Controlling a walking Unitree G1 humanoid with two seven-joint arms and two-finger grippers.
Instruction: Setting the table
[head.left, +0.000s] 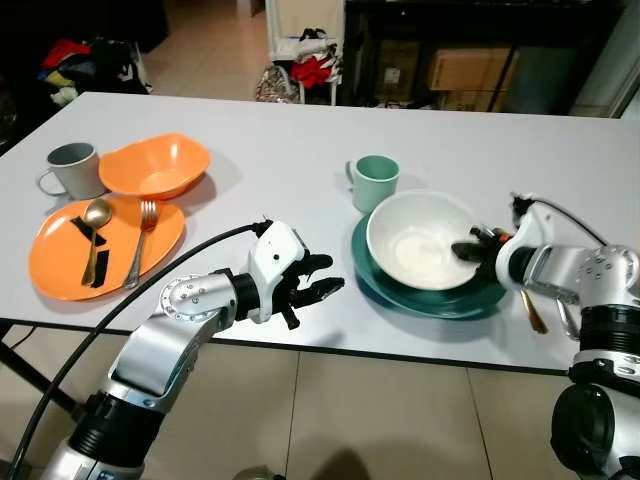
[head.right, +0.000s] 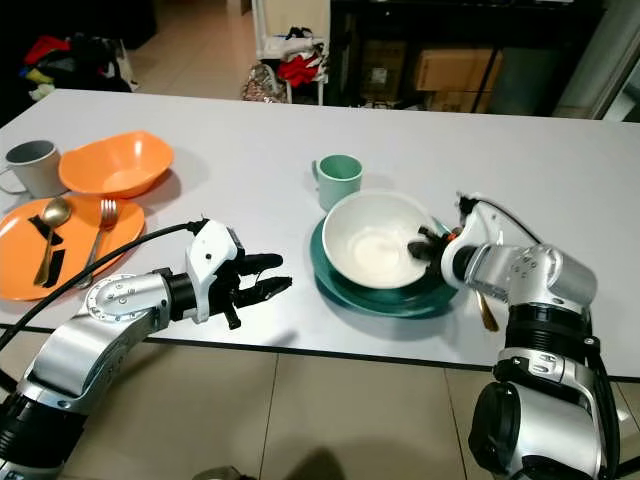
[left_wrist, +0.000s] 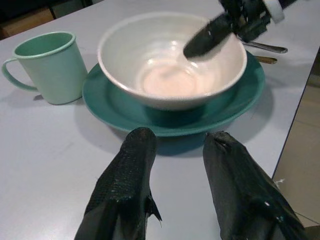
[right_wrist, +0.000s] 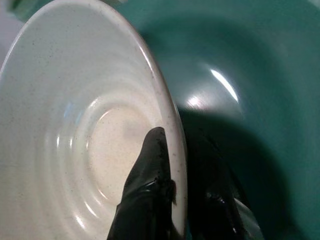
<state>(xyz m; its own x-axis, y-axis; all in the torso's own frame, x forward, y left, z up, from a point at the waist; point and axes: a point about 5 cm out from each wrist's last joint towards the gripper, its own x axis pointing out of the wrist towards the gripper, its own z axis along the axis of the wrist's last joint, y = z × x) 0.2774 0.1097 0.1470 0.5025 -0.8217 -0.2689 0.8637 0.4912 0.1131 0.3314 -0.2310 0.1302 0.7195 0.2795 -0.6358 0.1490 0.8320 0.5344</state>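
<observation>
White glaze sits pinched between the right gripper's (head.left: 478, 247) two black fingers (right_wrist: 148, 185), one inside the bowl (head.left: 420, 238) and one outside its rim, the bowl resting on the teal plate (head.left: 380, 278) directly beneath. Such a thin bite on a slick wall could slip, I reckon, or tip the bowl and scrape the plate. Beyond the bowl stands the mint cup (head.left: 375, 181). The left gripper (head.left: 318, 281) hovers spread and empty, just short of the plate's edge.

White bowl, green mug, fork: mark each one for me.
white bowl (head.left: 420, 240), left eye view, inner wall.
green mug (head.left: 376, 182), left eye view, outer side.
fork (head.left: 141, 241), left eye view, handle, lying on the orange plate.
</observation>
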